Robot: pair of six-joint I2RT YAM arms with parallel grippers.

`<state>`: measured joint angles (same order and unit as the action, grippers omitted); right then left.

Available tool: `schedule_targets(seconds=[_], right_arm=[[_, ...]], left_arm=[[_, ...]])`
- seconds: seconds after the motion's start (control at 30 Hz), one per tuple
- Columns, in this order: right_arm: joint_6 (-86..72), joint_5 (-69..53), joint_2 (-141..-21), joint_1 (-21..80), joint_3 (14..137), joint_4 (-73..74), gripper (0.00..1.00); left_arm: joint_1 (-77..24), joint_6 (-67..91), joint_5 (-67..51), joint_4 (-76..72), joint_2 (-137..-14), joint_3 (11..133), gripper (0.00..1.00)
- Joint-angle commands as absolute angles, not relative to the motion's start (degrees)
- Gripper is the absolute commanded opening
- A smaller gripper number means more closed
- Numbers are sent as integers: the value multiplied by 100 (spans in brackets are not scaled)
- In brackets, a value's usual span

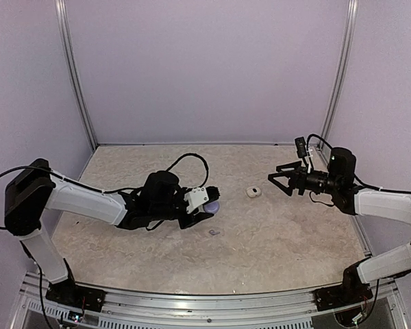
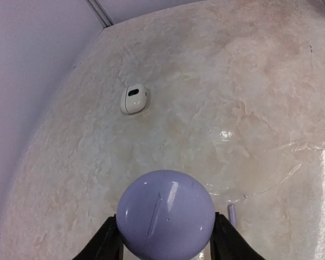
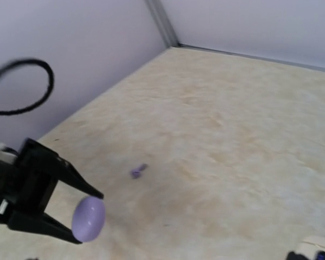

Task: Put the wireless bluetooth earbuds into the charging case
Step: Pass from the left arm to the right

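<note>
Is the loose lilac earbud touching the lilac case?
Apart. The right wrist view shows bare table between the lilac earbud and the lilac case.

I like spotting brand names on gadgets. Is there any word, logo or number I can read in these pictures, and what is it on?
No text can be read anywhere in these views.
The lilac case, held in the left gripper: only a glossy streak of reflected light, no writing.
The white case: a dark oval opening, no writing.
The lilac earbud: too small to tell.
</note>
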<state>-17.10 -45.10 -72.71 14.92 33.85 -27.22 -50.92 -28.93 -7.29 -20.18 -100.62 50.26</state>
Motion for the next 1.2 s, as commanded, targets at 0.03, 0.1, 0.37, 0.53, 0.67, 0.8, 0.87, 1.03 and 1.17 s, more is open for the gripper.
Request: schedule_targets(seconds=[0.03, 0.1, 0.37, 0.53, 0.67, 0.8, 0.87, 1.03, 1.17], right_arm=[[-1825, -5135, -6931, 1549, 3300, -2974, 96], [-1810, -5134, -6821, 1666, 3266, -2933, 94], [-1887, -4977, -6592, 2229, 3141, -2904, 86], [-2199, -4728, -6771, 2592, 3164, -3119, 79], [-2506, -4667, -7059, 2852, 3129, -3615, 75], [-2702, -4526, -7395, 3183, 3249, -3937, 73], [-2760, -4451, -7616, 3337, 3366, -4028, 69], [-2976, -4478, -7983, 3617, 3559, -4346, 63], [-2953, -4424, -8122, 3831, 3707, -4359, 59]], left_arm=[[-5646, -3307, 572, -2408, -9443, 4953, 36], [-5846, -3394, 780, -2437, -9270, 4977, 36], [-6399, -3665, 1470, -2398, -8992, 5308, 36], [-6548, -3713, 1637, -2582, -8956, 5345, 36], [-6616, -3719, 1701, -2679, -8948, 5367, 36], [-6702, -3735, 1758, -2793, -8948, 5370, 36], [-6736, -3751, 1763, -2841, -8951, 5368, 36], [-6793, -3765, 1796, -2906, -8915, 5342, 36], [-6841, -3772, 1817, -2920, -8919, 5324, 36]])
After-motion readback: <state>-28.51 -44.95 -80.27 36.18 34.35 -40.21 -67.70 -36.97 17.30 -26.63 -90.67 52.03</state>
